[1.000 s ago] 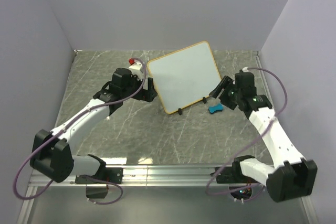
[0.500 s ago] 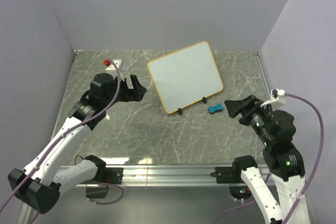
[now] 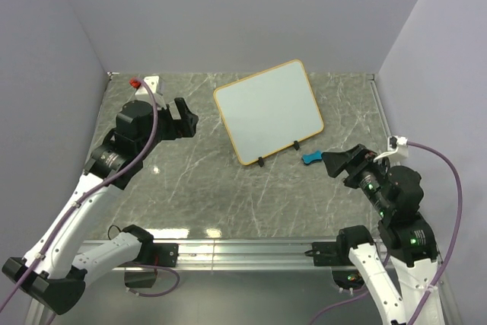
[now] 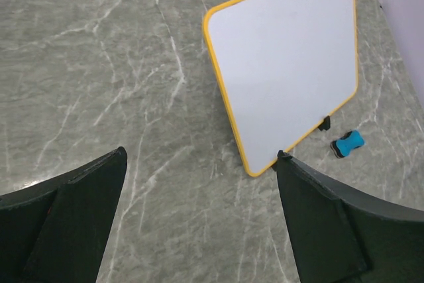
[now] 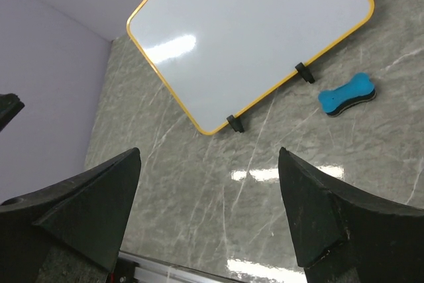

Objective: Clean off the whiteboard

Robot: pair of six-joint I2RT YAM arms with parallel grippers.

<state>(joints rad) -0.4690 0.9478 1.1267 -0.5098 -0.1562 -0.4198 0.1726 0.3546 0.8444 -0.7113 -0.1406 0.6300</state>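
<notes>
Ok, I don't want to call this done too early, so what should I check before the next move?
1. whiteboard face free of marks: ok, no writing shows in any view.
2. Board propped on both black feet: ok.
3. blue eraser lying on the table, apart from the board: ok.
4. left gripper open and empty: ok.
5. right gripper open and empty: ok.
6. Board's back side clean: cannot tell, hidden.

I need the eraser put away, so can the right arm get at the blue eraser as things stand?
Probably yes. The eraser lies on the table just ahead of the right end effector, whose jaws stand open, and nothing lies between them.
</notes>
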